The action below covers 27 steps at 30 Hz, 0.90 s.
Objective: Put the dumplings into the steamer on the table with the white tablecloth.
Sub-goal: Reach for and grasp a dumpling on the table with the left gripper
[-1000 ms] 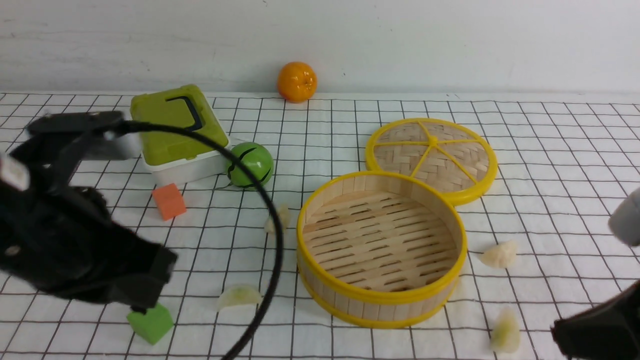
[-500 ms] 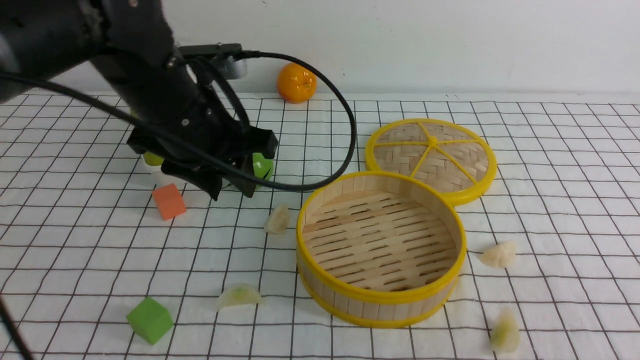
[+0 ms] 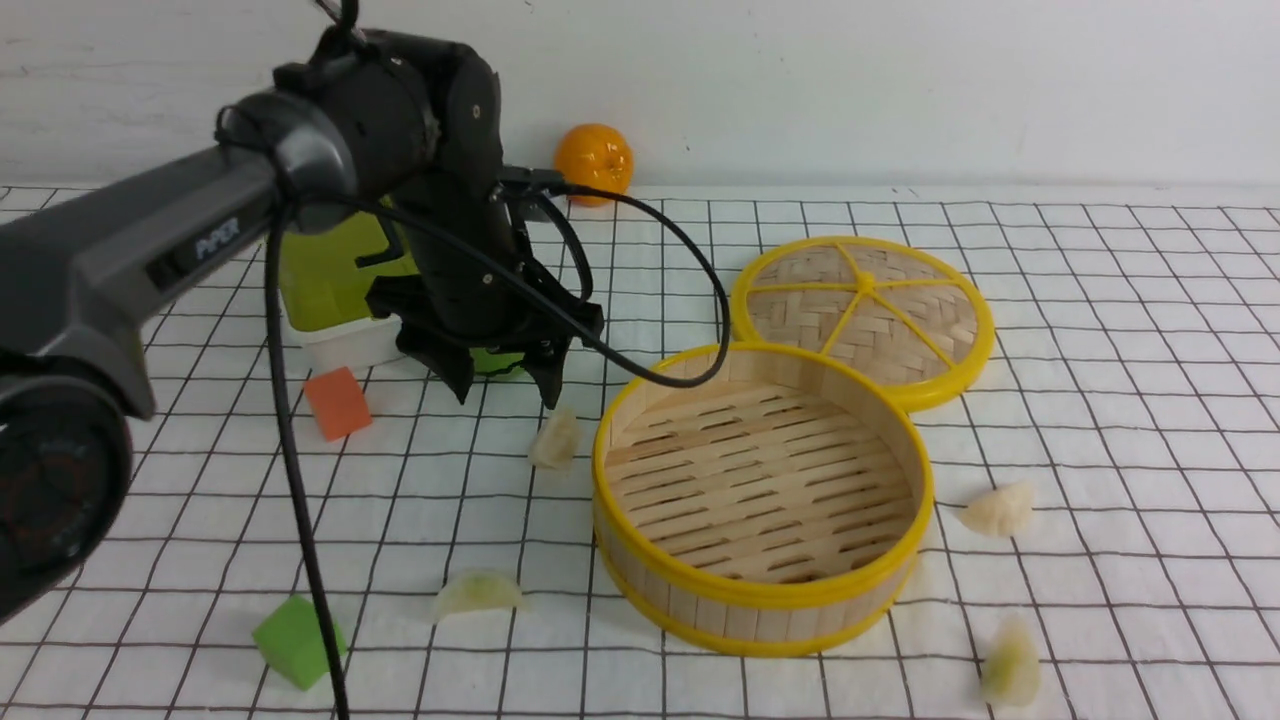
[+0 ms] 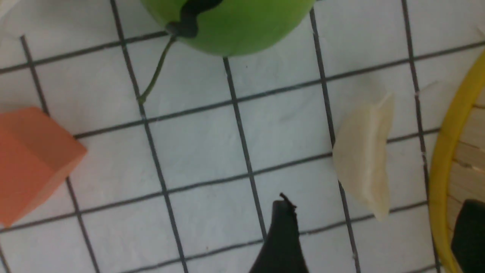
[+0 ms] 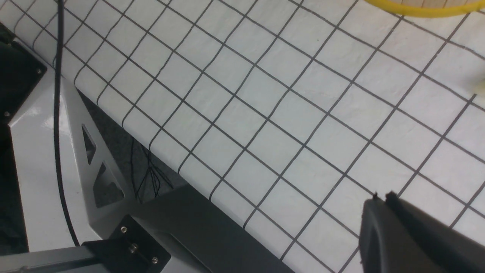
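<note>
Bamboo steamer (image 3: 765,597), yellow rims, stands upright on the tabletop (image 3: 1150,300), about midway between the left and right edges and nearer the near edge. White tablecloth (image 3: 150,500) with a black grid lies under everything.

All four pieces are on the cloth outside the steamer:
- first dumpling (image 3: 556,438): just beside the steamer wall, left-edge side
- second dumpling (image 3: 477,593): same side, farther toward the near edge
- third dumpling (image 3: 998,510): near the wall, right-edge side
- fourth dumpling (image 3: 1010,665): close to the near edge, right side, blurred

Left pincer (image 3: 508,392) points down just behind the first dumpling, jaws spread wide and nothing in them. Its wrist view shows that dumpling partly between the two black fingers (image 4: 282,235), with no contact that I can make out.

Right pincer (image 5: 382,198) is outside the front view. Its own wrist view shows the tips pressed together with nothing between them, above the cloth close to the near edge.

Woven lid (image 3: 863,318) lies flat just behind the steamer, toward the far edge. Orange (image 3: 594,160) sits at the far edge. Green box (image 3: 320,280), green ball (image 4: 227,22) and orange cube (image 3: 338,402) are in the left half around the arm — green cube (image 3: 293,640) is by the near edge, left.
</note>
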### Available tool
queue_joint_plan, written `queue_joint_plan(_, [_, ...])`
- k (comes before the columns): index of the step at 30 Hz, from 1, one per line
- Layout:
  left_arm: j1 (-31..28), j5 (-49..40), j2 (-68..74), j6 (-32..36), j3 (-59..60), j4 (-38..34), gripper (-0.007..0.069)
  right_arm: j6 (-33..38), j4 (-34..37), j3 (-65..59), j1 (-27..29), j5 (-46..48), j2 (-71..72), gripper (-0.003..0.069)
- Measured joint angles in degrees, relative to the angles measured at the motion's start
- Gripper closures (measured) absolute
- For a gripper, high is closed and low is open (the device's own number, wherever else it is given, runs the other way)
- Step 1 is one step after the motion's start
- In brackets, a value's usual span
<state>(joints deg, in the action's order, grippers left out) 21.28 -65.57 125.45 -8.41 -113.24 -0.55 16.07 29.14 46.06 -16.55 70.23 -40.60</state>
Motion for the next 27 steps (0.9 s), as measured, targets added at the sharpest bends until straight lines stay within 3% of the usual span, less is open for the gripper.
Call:
queue_joint_plan(12, [-0.38,5.67,6.84,0.00,-1.04,-3.21,0.0081,-0.57,0.00,0.23,0.00,-0.15,0.00,0.0656])
queue_joint_plan(16, [-0.38,6.03,7.12,0.11,-1.04,-4.01,0.0161,-0.57,-0.05,0.23,0.00,-1.31,0.00,0.0653])
queue_joint_plan(17, [-0.38,5.97,7.12,0.12,-1.04,-4.01,0.0233,-0.57,-0.05,0.23,0.00,-1.68,0.00,0.0652])
queue_joint_plan(18, [-0.38,5.97,7.12,0.12,-1.04,-4.01,0.0244,-0.57,-0.05,0.23,0.00,-1.71,0.00,0.0652])
queue_joint_plan(19, [-0.38,5.61,7.32,0.12,-1.04,-4.14,0.0341,-0.62,-0.29,0.26,0.00,-1.87,0.00,0.0650])
queue_joint_plan(22, [-0.38,5.14,7.40,0.12,-1.18,-4.57,0.0443,-0.62,-0.46,0.26,0.00,-1.99,0.00,0.0647])
queue_joint_plan(27, [-0.45,4.08,7.31,0.06,-1.70,-4.57,0.0520,-0.62,-0.63,0.26,0.00,-1.99,0.00,0.0640])
